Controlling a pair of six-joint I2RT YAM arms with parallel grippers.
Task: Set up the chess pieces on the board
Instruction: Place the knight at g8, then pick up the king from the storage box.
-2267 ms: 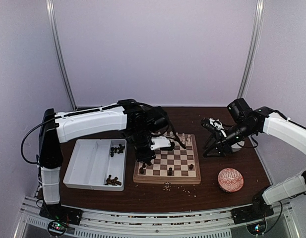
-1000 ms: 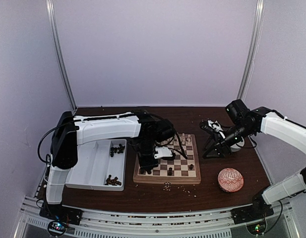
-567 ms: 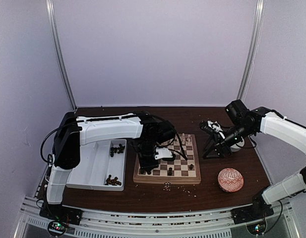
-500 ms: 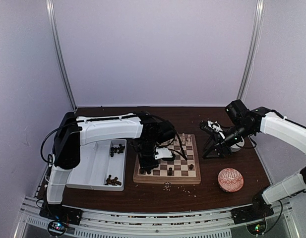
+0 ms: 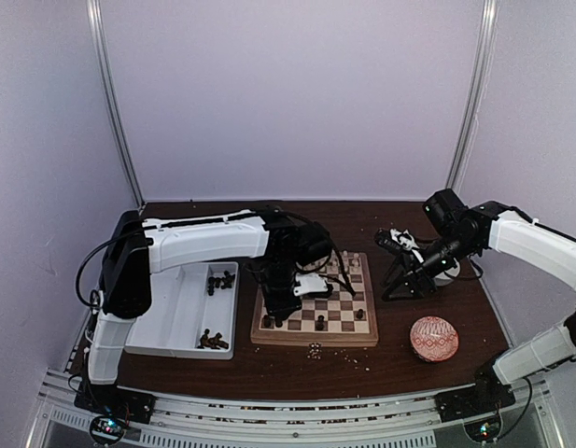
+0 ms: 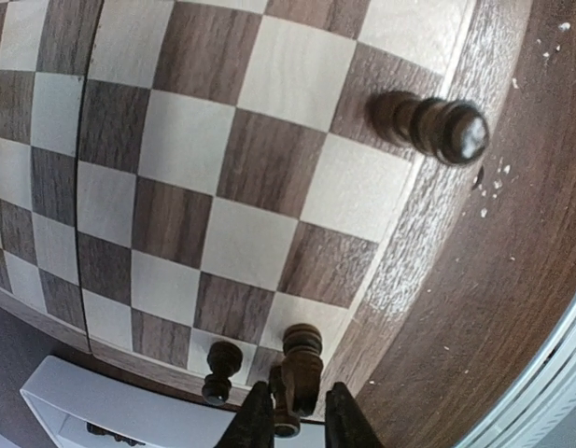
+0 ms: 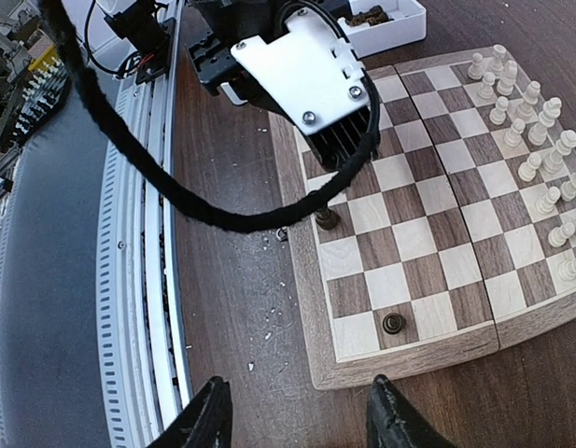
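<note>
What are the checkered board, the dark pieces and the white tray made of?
The board looks like matte wood: grain streaks show in its squares. The dark pieces seem turned wood, slightly glossy. The white tray is probably plastic, smooth and plain.

The dark table [image 5: 362,359] carries the board [image 5: 316,337] at its middle; a white tray [image 5: 147,322] lies just left. A red-patterned bowl [image 5: 433,338] sits to the right; crumbs [image 5: 315,350] lie scattered in front.
</note>
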